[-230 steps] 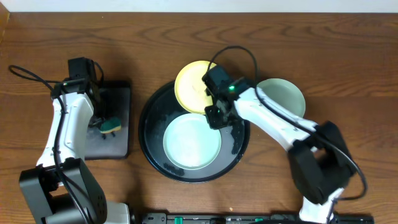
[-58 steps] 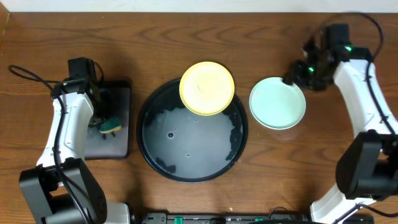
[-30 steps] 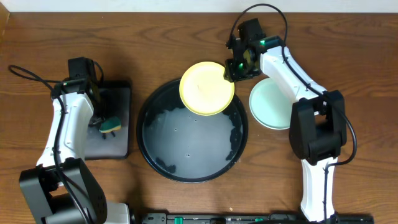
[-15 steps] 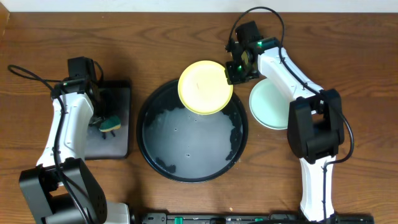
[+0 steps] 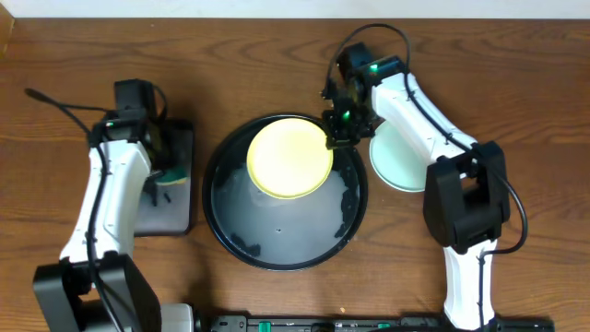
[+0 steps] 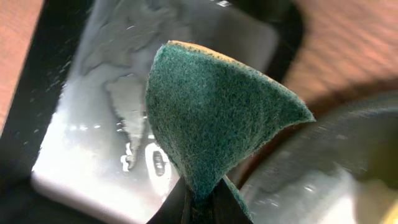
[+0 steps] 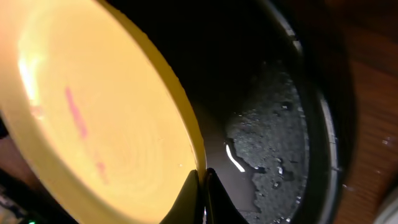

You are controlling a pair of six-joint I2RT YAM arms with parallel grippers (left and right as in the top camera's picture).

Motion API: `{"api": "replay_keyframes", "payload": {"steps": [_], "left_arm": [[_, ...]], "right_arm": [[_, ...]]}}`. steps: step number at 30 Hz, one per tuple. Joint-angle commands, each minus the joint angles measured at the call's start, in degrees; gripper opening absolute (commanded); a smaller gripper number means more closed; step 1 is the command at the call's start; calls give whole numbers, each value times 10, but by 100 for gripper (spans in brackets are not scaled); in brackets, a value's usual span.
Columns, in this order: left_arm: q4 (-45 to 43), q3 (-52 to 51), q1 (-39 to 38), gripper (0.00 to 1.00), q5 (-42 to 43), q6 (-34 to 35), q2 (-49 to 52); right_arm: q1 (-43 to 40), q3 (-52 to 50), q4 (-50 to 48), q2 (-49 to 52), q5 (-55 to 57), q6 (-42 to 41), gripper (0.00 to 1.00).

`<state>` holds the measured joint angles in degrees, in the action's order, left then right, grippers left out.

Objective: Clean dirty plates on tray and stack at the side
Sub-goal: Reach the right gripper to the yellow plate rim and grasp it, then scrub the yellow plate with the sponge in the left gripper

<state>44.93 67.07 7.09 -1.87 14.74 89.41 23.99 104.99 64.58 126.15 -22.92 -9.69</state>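
Observation:
The pale yellow plate (image 5: 289,157) lies over the upper part of the large round black tray (image 5: 240,235). My right gripper (image 5: 336,131) is shut on the plate's right rim; in the right wrist view the fingers (image 7: 201,186) pinch the yellow plate (image 7: 93,124), which has pink smears, above the wet tray (image 7: 292,124). A mint-blue plate (image 5: 410,159) sits on the table to the tray's right; I cannot tell if it is a stack. My left gripper (image 5: 164,173) is shut on a green sponge (image 6: 211,112) above the small black rectangular tray (image 6: 93,124).
The small rectangular tray (image 5: 166,207) lies left of the round tray and holds a film of water. Foam and water lie in the round tray. Cables run over the table by both arms.
My right gripper closed on the yellow plate's rim and pulled it from the tray's far edge down into the tray. My left arm has lifted and shifted right with the sponge.

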Motion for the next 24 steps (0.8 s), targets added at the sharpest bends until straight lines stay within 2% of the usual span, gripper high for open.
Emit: {"api": "replay_keyframes", "payload": {"steps": [1,4,8,13,24], "left_arm": [[0,21,-38,7,-5,0,-16],[0,21,-68,7,-4,41,-16],[-1,16,-106,7,-4,126,-14],[-3,12,-152,7,-4,155,-5],[-35,12,-250,7,-4,240,79]], "right_arm": [[21,-31,-18,-3,34,-19,1],[31,-67,-56,-3,35,-38,1],[37,-141,-152,-3,36,-106,1],[37,-210,-236,-3,36,-160,1],[37,-227,-260,-3,36,-160,1]]}}
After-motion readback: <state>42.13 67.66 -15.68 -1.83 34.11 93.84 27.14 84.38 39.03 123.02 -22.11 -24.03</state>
